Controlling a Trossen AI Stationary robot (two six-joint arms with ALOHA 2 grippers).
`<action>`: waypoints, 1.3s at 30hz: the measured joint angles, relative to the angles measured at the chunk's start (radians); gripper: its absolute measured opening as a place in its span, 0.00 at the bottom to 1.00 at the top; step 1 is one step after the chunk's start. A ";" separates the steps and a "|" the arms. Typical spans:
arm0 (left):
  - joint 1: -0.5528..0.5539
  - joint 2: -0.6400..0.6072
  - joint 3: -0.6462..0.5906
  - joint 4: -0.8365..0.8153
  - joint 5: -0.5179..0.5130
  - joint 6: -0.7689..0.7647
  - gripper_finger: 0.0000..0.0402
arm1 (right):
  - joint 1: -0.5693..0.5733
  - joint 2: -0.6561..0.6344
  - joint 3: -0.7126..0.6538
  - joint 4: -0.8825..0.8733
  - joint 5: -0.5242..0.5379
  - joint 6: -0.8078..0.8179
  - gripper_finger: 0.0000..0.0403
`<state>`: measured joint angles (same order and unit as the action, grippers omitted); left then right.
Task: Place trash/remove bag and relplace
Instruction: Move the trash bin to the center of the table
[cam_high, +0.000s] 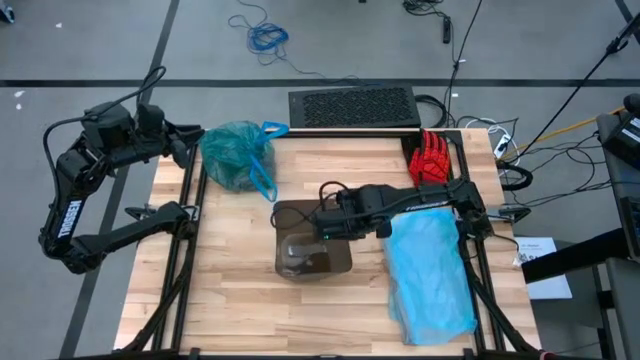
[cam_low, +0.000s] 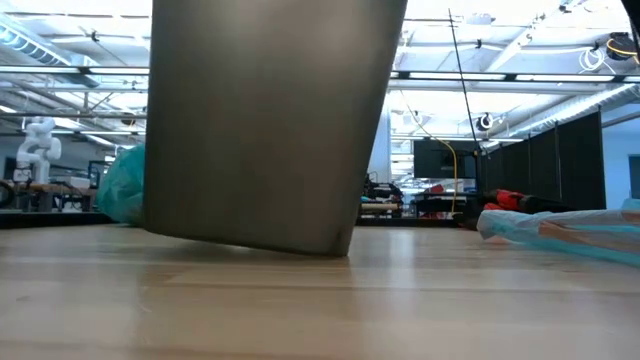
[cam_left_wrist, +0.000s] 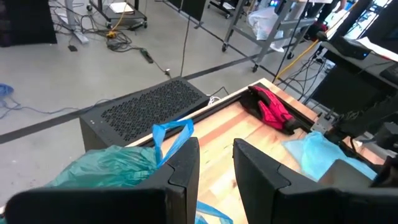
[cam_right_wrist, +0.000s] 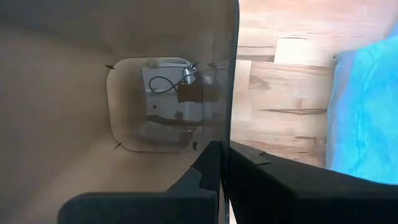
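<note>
The dark teal-green bag lies bunched at the table's far left, its blue handle loop showing. My left gripper hovers open just left of it, the loop beyond its fingertips, touching nothing. The brown bin stands mid-table and shows tilted in the low view. My right gripper is shut on its rim. No trash is in view. My right gripper holds the bin's right-hand wall at its top rim, one finger inside the bin and one outside. The fingers come from above, pointing down. The bin hangs tilted, its lower corner at the table; whether it touches, I cannot tell.
A sky-blue plastic bag lies along the table's right side, close to the bin. A red glove sits at the far right corner. A black perforated box stands beyond the far edge. Bare wood shows at the near left.
</note>
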<state>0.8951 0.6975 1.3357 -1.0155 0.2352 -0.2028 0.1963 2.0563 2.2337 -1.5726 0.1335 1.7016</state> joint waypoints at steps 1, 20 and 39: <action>0.000 0.000 0.000 -0.001 0.001 0.000 0.24 | 0.004 0.000 0.000 0.000 0.007 -0.003 0.01; 0.000 0.000 0.000 -0.042 0.027 0.003 0.24 | -0.053 -0.016 -0.001 0.080 -0.002 -0.187 0.58; 0.000 0.000 0.000 -0.051 0.052 0.000 0.24 | -0.057 -0.216 0.001 0.015 0.025 -0.358 0.11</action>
<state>0.8955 0.6976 1.3357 -1.0660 0.2872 -0.2031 0.1391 1.8405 2.2346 -1.5576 0.1586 1.3431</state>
